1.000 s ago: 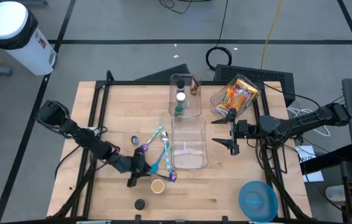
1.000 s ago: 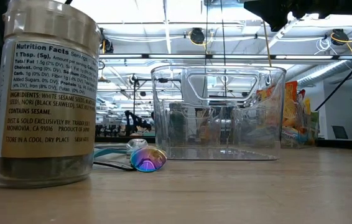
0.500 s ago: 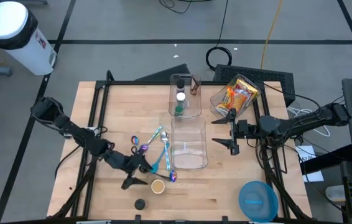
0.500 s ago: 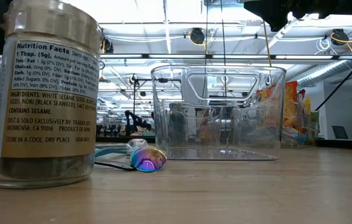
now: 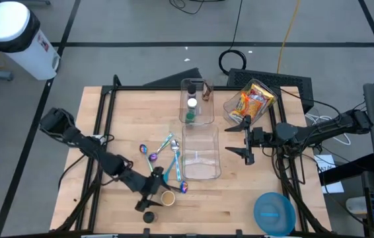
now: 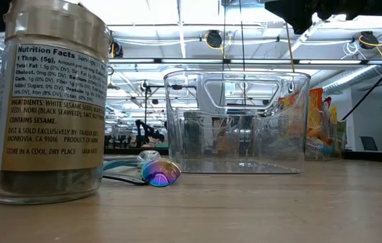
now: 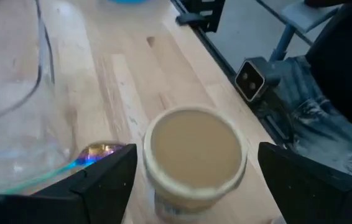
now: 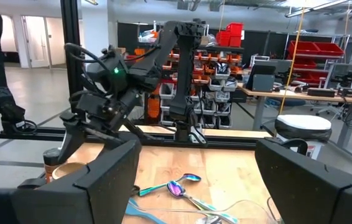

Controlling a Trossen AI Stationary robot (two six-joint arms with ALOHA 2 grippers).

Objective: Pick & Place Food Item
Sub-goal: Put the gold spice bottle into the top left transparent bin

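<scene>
Tan-topped jar [image 7: 193, 154] apparently between open left gripper [image 7: 194, 180] fingers.

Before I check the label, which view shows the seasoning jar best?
The low view: the seasoning jar stands close, label readable. The high view shows only its tan top by the open left tool; the left wrist view shows its top blurred; the right wrist view only a sliver.

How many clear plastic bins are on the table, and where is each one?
3. An empty bin lies at the table's centre; a narrower one behind it holds small jars; a third, tilted at the back right, holds snack packets.
</scene>
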